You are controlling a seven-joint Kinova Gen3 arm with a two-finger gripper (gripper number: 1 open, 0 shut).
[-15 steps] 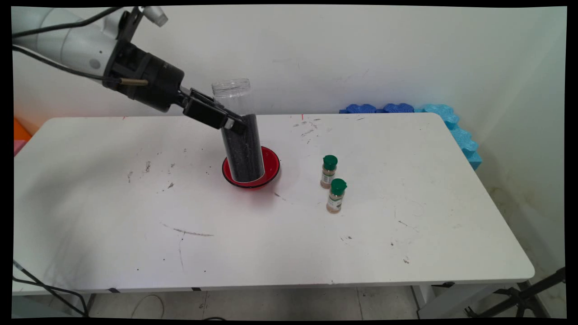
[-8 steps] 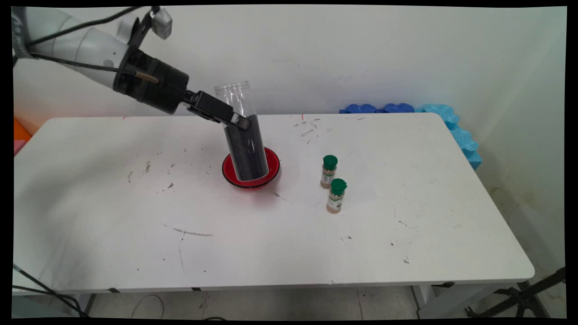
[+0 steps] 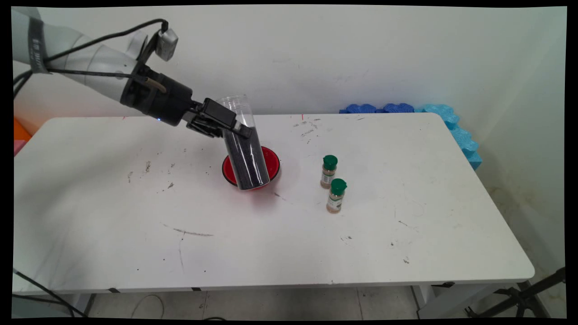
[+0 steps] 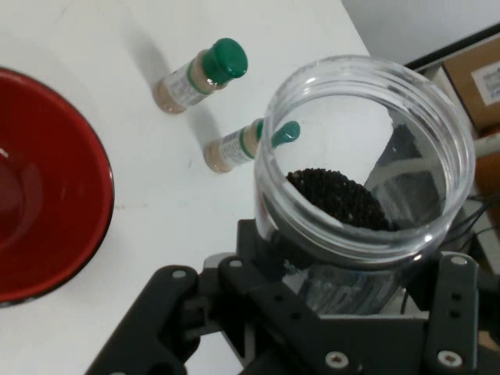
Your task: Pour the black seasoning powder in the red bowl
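Main view shows the black two-finger claw (image 3: 235,128) clamped on a tall clear plastic jar (image 3: 244,149) partly filled with black granules. The jar tilts, its open mouth toward the upper left, its base in front of a red round bowl (image 3: 272,163) on the white bench (image 3: 289,234). Hand view shows the claw (image 4: 344,312) gripping the jar (image 4: 363,156) below its rim, granules visible inside, the bowl (image 4: 47,187) at left. Two small green-capped spice bottles (image 3: 329,171) (image 3: 336,195) stand close together, right of the bowl. Blue foam pieces (image 3: 451,126) lie behind the bench's far right corner.
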